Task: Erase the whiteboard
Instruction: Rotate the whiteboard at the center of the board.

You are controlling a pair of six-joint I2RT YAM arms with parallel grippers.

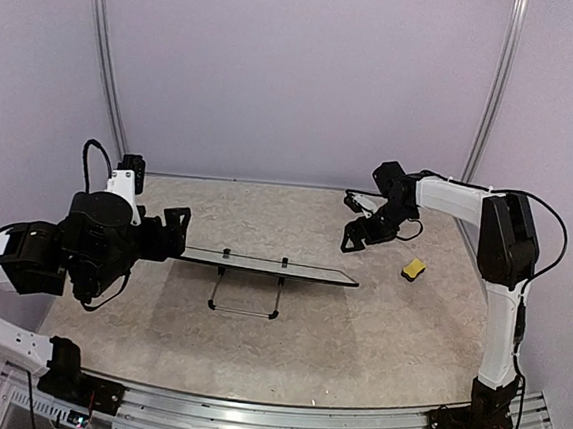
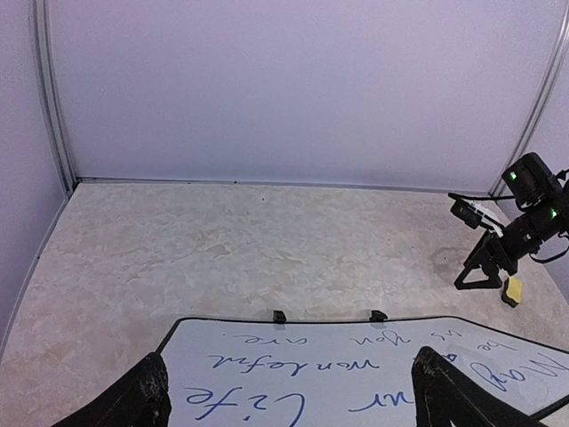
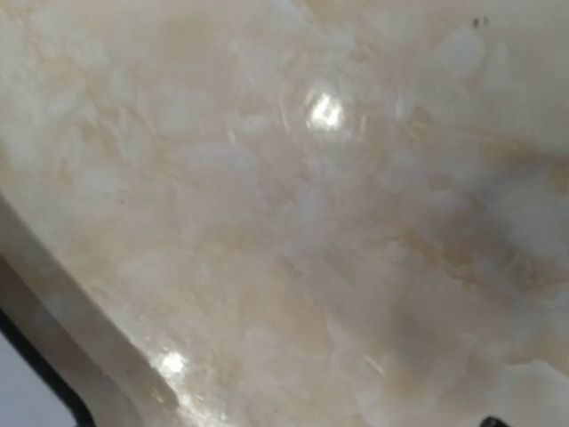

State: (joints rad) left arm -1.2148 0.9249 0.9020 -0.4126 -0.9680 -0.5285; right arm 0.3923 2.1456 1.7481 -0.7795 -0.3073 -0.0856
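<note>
Left end effector (image 1: 176, 233) sat spread wide at the whiteboard's (image 2: 356, 365) left end, gripping nothing. Right end effector (image 2: 477, 277) gaped empty too, near the yellow sponge (image 1: 413, 270). The whiteboard lay propped at a slant on its stand mid-surface (image 1: 355, 351), covered in writing. By the look of it, sponge pickup was the step in hand: the right arm needed to drop and close on it.
</note>
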